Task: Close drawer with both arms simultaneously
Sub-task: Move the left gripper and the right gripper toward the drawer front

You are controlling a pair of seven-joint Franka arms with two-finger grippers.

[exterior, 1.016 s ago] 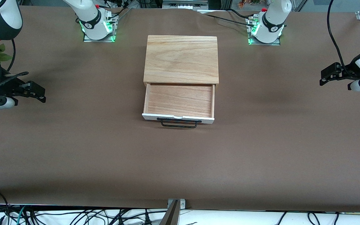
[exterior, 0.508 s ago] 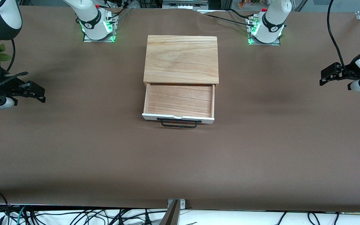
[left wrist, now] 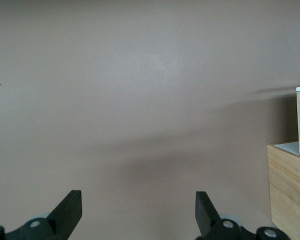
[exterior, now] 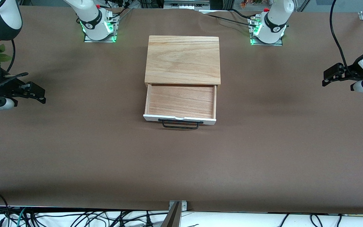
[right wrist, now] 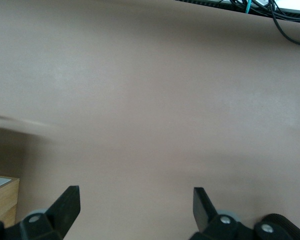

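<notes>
- the drawer (exterior: 180, 104) is pulled out of the wooden box (exterior: 183, 60) in the middle of the table (exterior: 74, 151), toward the front camera.
- the left gripper (left wrist: 137, 210) hangs over the table at the left arm's end, fingers wide apart, holding nothing.
- the right gripper (right wrist: 135, 205) hangs over the right arm's end, also wide open and empty.

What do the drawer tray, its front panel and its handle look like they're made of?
The drawer tray looks like light, unpainted wood: grain lines run along its floor, with a matte finish. Its front panel is smooth and uniformly white, probably painted or laminated board; the core is not visible. The handle is a thin black loop, likely coated metal wire, though plastic cannot be ruled out.
</notes>
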